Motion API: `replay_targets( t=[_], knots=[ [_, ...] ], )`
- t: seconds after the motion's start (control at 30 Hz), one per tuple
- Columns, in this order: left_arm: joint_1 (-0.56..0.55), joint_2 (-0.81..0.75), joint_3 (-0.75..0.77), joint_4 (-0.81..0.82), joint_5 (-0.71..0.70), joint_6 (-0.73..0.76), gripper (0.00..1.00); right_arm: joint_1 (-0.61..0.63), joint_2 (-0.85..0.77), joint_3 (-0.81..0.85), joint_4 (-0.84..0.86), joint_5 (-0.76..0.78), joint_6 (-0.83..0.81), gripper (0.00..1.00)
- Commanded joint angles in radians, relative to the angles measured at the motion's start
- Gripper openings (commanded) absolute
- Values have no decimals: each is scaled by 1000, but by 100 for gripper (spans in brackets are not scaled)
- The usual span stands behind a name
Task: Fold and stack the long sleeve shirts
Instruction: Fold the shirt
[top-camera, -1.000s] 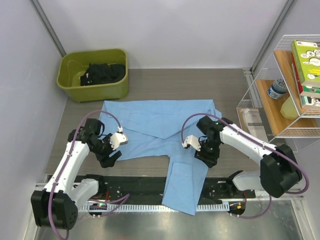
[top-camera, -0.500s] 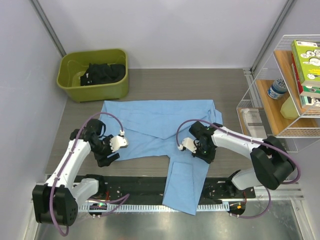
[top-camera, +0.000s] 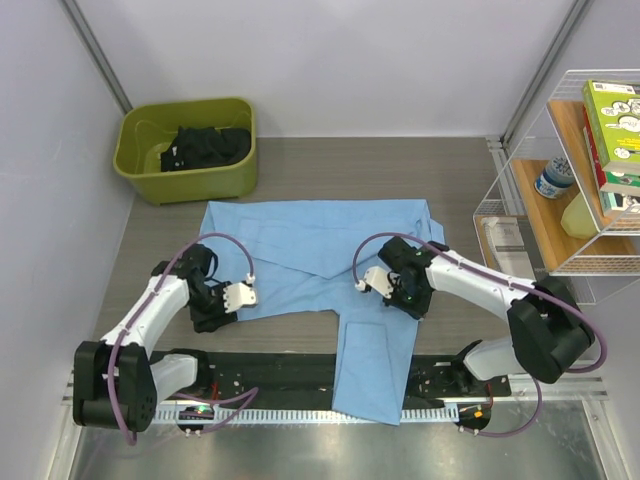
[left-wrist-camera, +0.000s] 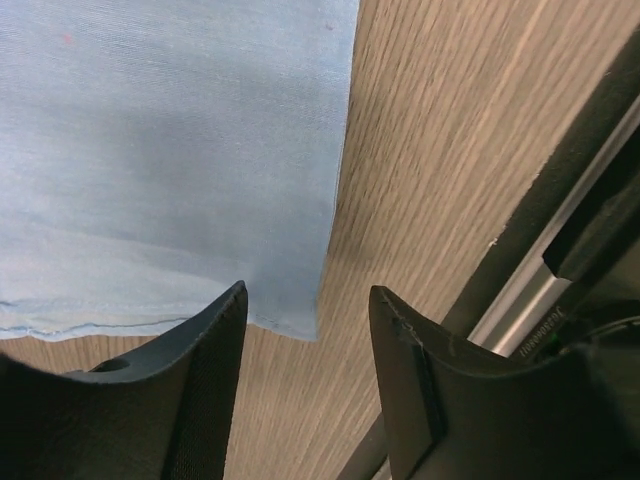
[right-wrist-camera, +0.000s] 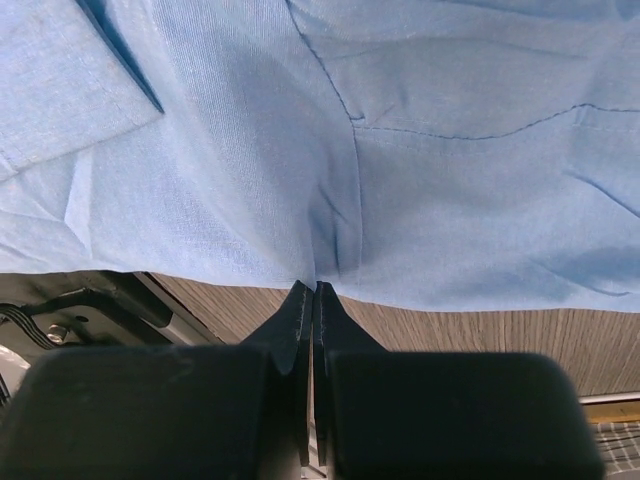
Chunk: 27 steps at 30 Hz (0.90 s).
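Note:
A single light blue long sleeve shirt (top-camera: 320, 250) lies spread flat on the wooden table, and a strip of it hangs over the near edge. My left gripper (top-camera: 213, 312) is low at the shirt's near left corner. In the left wrist view its jaws (left-wrist-camera: 308, 290) stand open, with the cloth corner (left-wrist-camera: 170, 150) just ahead of the tips and nothing between them. My right gripper (top-camera: 410, 298) sits at the shirt's right edge, right of the hanging strip. The right wrist view shows it (right-wrist-camera: 315, 287) shut on a small pinch of the shirt's edge (right-wrist-camera: 400, 180).
An olive green bin (top-camera: 130, 165) holding dark clothes stands at the back left. A wire shelf (top-camera: 520, 235) with books and a bottle is at the right edge. A black rail (top-camera: 290, 370) runs along the near table edge, between the arm bases.
My right gripper has closed on the shirt's right edge and shifted slightly toward the back. My left gripper has moved down to the shirt's left corner, its jaws narrowing.

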Motion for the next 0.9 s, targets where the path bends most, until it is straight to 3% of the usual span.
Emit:
replay_targets(
  t=[0.0, 0.13, 0.3, 0.53, 0.67, 0.87],
  knots=[
    [-11, 14, -34, 93, -33, 54, 48, -17, -38, 51, -36, 0, 0, 1],
    [-11, -1, -50, 89, -39, 68, 32, -28, -81, 51, -76, -2, -26, 1],
    [-13, -63, -24, -17, 2, 94, 2, -29, -152, 59, -135, -5, -39, 1],
    [-11, -123, 56, -140, 24, 128, 0, -31, -210, 77, -197, -14, -74, 1],
    [-8, -84, 160, -215, 48, 128, 0, -36, -215, 140, -237, -15, -109, 1],
    [-2, 37, 318, -201, 64, 88, 0, -86, -136, 298, -270, -12, -186, 1]
  ],
)
